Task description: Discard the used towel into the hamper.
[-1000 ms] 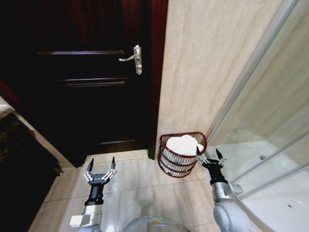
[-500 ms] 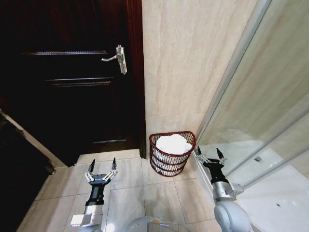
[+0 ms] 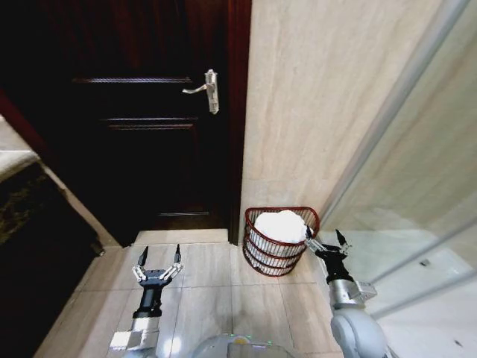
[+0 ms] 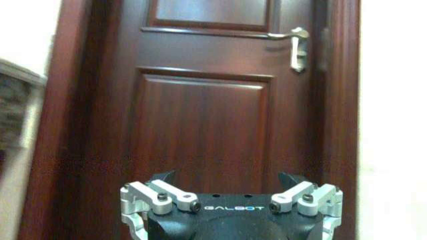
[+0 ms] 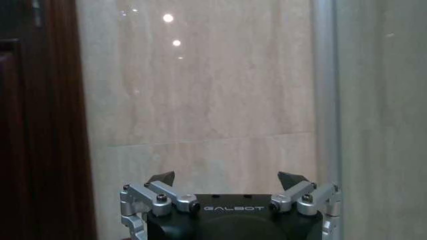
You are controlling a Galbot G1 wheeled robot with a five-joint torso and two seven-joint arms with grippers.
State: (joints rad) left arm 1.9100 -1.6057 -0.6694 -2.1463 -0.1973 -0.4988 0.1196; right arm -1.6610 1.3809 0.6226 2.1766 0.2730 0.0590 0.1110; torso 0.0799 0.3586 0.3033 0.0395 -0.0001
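Note:
The hamper (image 3: 277, 257), a dark reddish-brown wire basket, stands on the tiled floor against the beige wall beside the door frame. A white towel (image 3: 279, 225) lies bundled inside it, heaped up to the rim. My right gripper (image 3: 326, 242) hovers open just right of the hamper's rim, holding nothing. My left gripper (image 3: 157, 260) is open and empty over the floor tiles, well left of the hamper. In the wrist views, the left gripper (image 4: 230, 178) faces the door and the right gripper (image 5: 227, 177) faces the tiled wall.
A dark wooden door (image 3: 149, 112) with a metal handle (image 3: 206, 89) is shut behind the left arm. A glass shower partition (image 3: 402, 194) runs along the right. A dark stone counter (image 3: 22, 201) stands at the left. Floor tiles (image 3: 209, 298) lie in front.
The whole head view has swung back, shifting the door and hamper to the right in the picture. Both grippers hold the same open pose. The towel stays in the hamper.

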